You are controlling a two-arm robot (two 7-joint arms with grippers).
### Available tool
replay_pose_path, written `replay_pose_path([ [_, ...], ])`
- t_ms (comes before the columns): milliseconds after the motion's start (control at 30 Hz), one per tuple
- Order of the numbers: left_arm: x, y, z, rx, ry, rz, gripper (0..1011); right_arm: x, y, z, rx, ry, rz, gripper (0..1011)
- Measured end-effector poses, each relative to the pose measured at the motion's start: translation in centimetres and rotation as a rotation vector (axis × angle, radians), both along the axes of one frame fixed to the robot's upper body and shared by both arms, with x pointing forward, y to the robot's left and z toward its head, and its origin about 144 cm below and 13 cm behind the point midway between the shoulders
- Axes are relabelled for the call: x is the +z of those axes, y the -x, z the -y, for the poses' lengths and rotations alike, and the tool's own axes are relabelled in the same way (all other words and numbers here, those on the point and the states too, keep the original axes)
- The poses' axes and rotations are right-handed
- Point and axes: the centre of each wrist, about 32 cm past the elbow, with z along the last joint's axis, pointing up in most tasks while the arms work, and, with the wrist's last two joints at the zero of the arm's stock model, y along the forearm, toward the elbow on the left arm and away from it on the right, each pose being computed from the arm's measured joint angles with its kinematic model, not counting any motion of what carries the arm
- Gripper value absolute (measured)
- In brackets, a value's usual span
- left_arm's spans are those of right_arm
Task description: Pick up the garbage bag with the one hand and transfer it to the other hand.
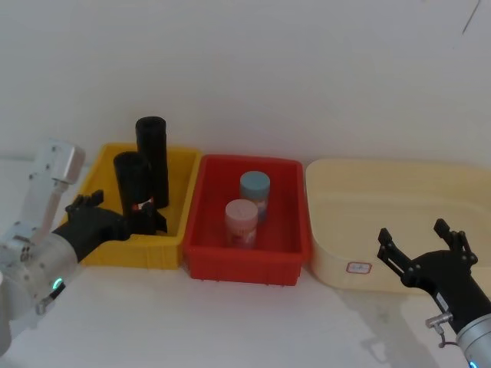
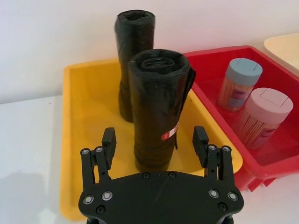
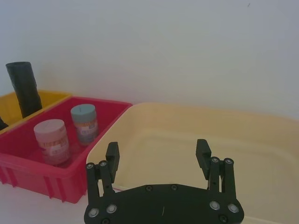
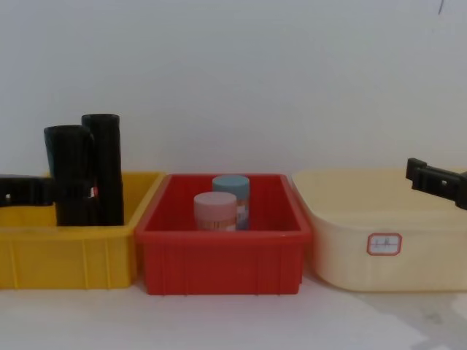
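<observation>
Three open bins are sitting side by side on a white table (image 1: 230, 322) against a pale wall: a yellow bin (image 1: 138, 251) at the left, a red bin (image 1: 242, 264) in the middle and a cream tub (image 1: 337, 261) at the right. Their side walls are meeting or nearly meeting.

The garbage bag (image 2: 156, 107), a crinkled black roll with a small red label, is standing upright in the near right part of the yellow bin. A slimmer second roll (image 2: 133, 56) is standing just behind it on the far side, very close to it. The bin's right wall is running just beside the bag, while bare yellow floor is lying open to the bag's left. Both rolls are rising well above the rim into open air.

The left gripper (image 2: 154, 137) is reaching in low over the yellow bin's near left rim, on a silver arm with a green light. Its fingers are spread wide, one on each side of the bag's lower half. The left wrist view is showing a gap on both sides, so nothing is clamped.

In the red bin, a blue-lidded jar (image 1: 255, 188) is standing just behind a pink-lidded jar (image 1: 241, 218).

The right gripper (image 1: 413, 234) is hovering at the near edge of the cream tub, well apart from the bag. Its fingers are spread apart and holding nothing.
</observation>
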Motion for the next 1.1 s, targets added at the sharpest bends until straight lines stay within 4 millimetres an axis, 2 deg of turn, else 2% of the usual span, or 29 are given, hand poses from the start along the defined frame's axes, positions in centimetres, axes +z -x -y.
replay_pose_path([
  [1100,-0.3,-3.3,3.6,0.07,-0.058,0.035,1001,0.0,0.0,0.0,0.0,0.0,0.0,1004],
])
